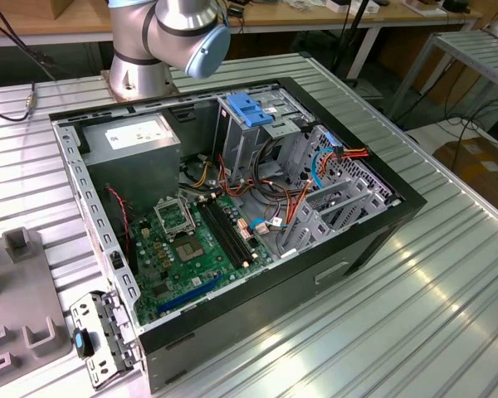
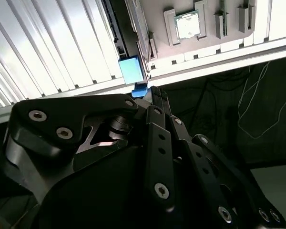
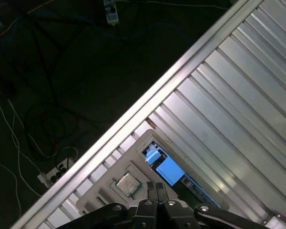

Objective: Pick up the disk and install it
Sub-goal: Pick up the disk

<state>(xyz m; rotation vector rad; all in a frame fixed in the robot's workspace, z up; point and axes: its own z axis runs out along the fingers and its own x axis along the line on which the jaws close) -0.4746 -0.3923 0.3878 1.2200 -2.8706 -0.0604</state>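
Ribbed metal table point(image 1: 448, 282), open computer case point(image 1: 232, 348). Gripper point(image 3: 155, 185) over table edge, shut and empty; probable disk point(image 3: 169, 170) below. Likely step: approach; calls for alignment.

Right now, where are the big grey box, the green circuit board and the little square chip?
grey box point(image 1: 137, 135), exterior view, on its white label.
green circuit board point(image 1: 183, 257), exterior view, near its middle.
square chip point(image 2: 187, 25), second wrist view, on its metal top.

The disk point(image 1: 104, 336), silver-grey with a blue rail, lies on the table beside the computer case.
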